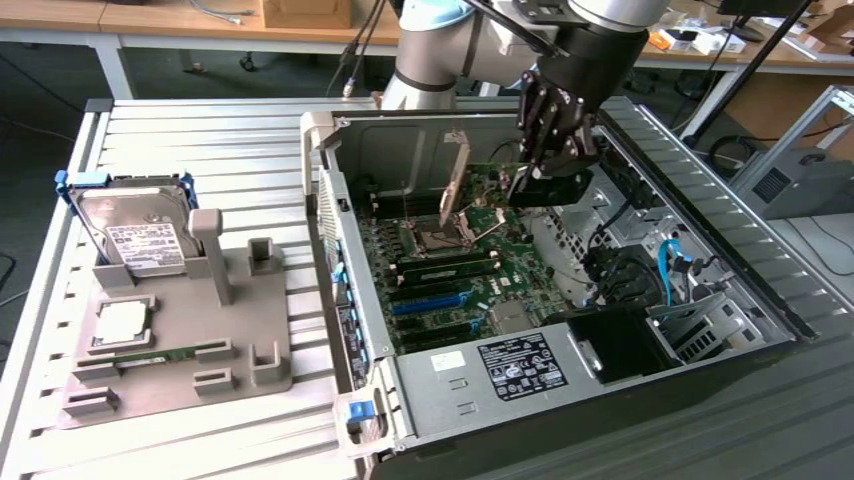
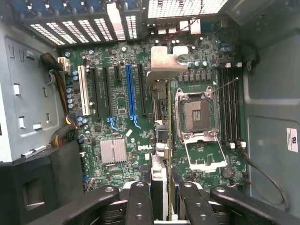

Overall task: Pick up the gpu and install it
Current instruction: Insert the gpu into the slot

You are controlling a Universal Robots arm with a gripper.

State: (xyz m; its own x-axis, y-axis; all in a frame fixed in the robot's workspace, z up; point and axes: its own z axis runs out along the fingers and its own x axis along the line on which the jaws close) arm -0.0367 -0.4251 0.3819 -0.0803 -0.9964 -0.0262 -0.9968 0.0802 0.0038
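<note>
Grey slatted table [image 1: 200, 140] bears an open computer case [image 1: 754, 275]; claw [image 2: 165, 202] grips gpu [image 2: 160, 176] above motherboard [image 2: 112, 117], wooden desks [image 1: 174, 20] behind

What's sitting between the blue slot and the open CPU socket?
In the wrist view: a black slot beside the blue slot, then the gpu, edge-on, clamped in the gripper, next to the CPU socket.

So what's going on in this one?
One robot arm is reaching into an open computer case. Its gripper is shut on the gpu, which it holds on edge above the motherboard, between the blue slot and the processor socket. The card does not look seated yet. A hard drive stands in a holder at the exterior view's left.
</note>
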